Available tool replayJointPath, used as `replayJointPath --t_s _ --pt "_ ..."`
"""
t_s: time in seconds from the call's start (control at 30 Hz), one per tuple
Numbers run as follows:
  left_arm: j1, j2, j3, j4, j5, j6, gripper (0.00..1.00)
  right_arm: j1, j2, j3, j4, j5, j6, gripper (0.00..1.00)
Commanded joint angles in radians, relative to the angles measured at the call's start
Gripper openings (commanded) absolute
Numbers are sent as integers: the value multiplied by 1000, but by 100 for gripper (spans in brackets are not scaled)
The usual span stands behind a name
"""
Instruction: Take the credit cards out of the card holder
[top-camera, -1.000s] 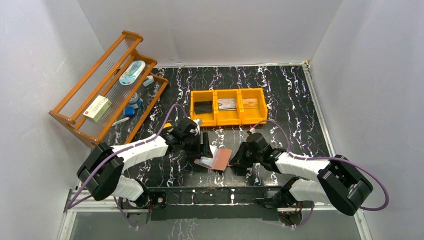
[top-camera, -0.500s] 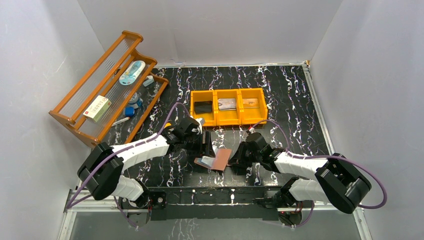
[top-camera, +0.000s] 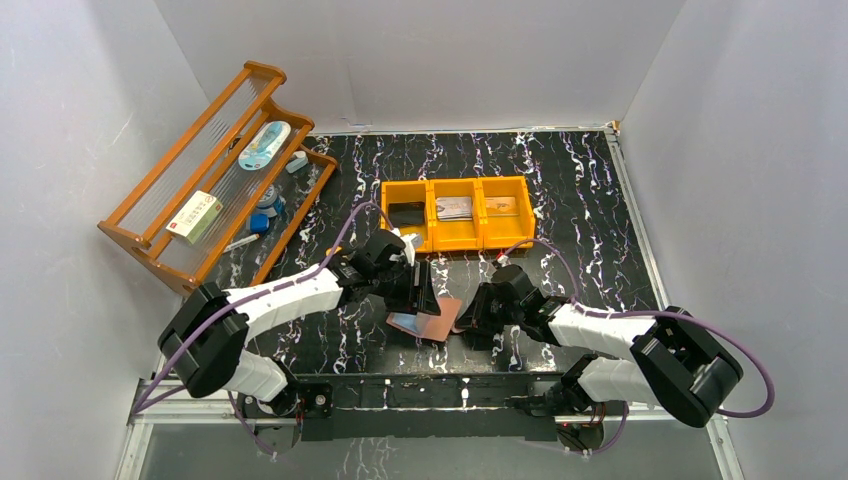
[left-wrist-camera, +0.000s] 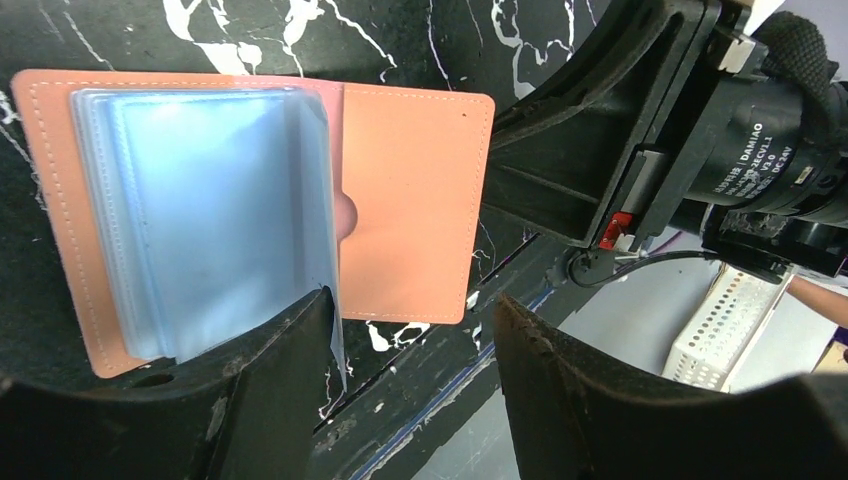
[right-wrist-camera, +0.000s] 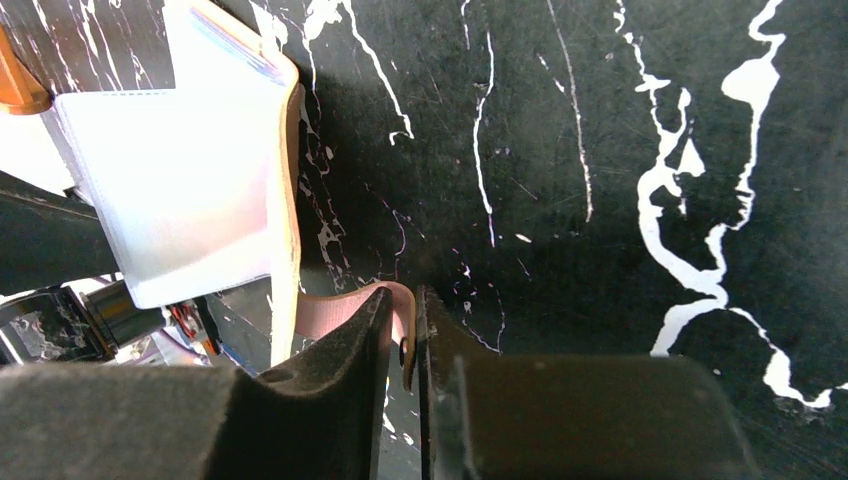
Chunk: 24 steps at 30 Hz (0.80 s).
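The salmon-pink card holder (top-camera: 440, 318) lies open on the black marbled table between both arms. In the left wrist view its pale blue sleeves (left-wrist-camera: 200, 220) fan up from the pink leather (left-wrist-camera: 415, 200); I cannot make out a card in them. My left gripper (left-wrist-camera: 412, 300) hangs open over the holder's near edge, its left finger (left-wrist-camera: 270, 380) against the sleeve edge. My right gripper (right-wrist-camera: 412, 300) is shut on the holder's snap tab (right-wrist-camera: 398, 305). Credit cards lie in the orange tray: a dark one (top-camera: 406, 214), a grey one (top-camera: 455, 208) and a tan one (top-camera: 501, 205).
The orange three-compartment tray (top-camera: 457, 243) stands just behind the holder. A wooden rack (top-camera: 160, 235) with small items leans at the back left. Grey walls close in the sides and back. The right arm's body (left-wrist-camera: 650, 130) fills the right of the left wrist view.
My left gripper has moved slightly right and up, still over the holder, and its jaws have narrowed a little. The right arm stays put on the tab.
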Motion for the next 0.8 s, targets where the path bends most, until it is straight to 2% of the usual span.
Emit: replayJointPath --t_s 0.0,0.27,0.37,0.43,0.53,0.63,0.77 --pt "-28 16 35 7 46 24 58 -3 -7 5 -65 36 -20 25" --pt "-82 82 59 32 27 21 58 -3 -52 51 -117 60 -10 29" --pt "-94 93 58 49 21 14 58 -1 -109 51 -170 110 4 34" --pt "-102 103 55 67 22 5 55 -2 -158 52 -211 149 16 40" --pt "-115 125 56 75 19 2 49 -3 -234 56 -267 197 27 43" --pt "-122 139 50 77 7 -4 44 -1 -298 80 -314 228 24 43" --pt "-132 149 33 94 -7 -20 42 -3 -341 127 -344 246 15 40"
